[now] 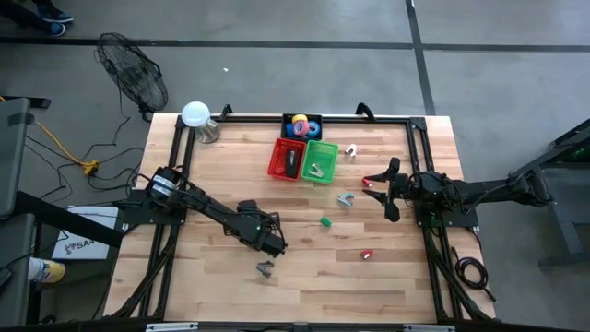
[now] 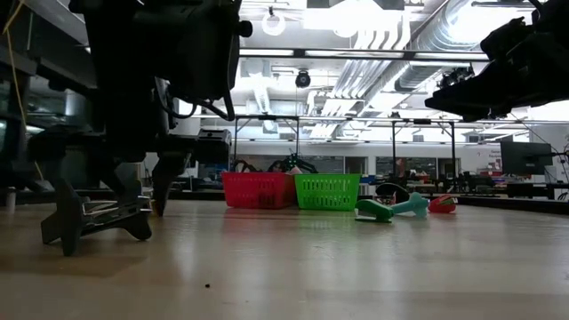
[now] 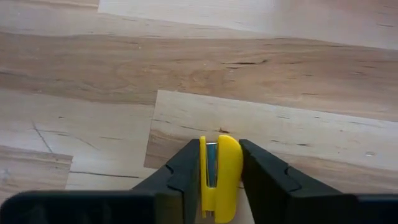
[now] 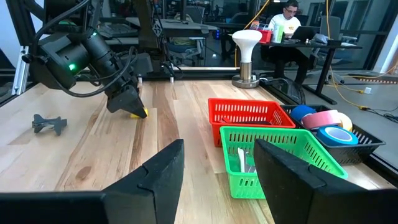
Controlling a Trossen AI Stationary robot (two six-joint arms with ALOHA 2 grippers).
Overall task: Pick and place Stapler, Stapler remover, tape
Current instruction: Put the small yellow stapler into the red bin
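My left gripper (image 1: 273,245) is at the table's near middle, shut on a small yellow staple remover (image 3: 219,174), which also shows in the right wrist view (image 4: 140,112). My right gripper (image 1: 383,191) is open and empty at the right, over bare wood beside a small red piece (image 1: 373,181). The black stapler (image 1: 293,162) lies in the red basket (image 1: 277,159). A grey staple remover lies in the green basket (image 1: 328,148). The tape rolls (image 1: 301,126) lie in the black tray (image 4: 367,140) behind the baskets. My left gripper pinches the yellow staple remover by its two flat sides (image 3: 230,168) between its two fingers (image 3: 186,174). The fingers slant down toward the table. The piece sticks out past the fingertips, close over the wood; whether it touches the table I cannot tell.
A dark staple remover (image 1: 265,268) lies near the front edge, close to my left gripper. A grey one (image 1: 346,199), a green piece (image 1: 325,221), a red piece (image 1: 366,254) and a white piece (image 1: 351,150) lie loose. A lamp (image 1: 196,116) stands at the far left corner.
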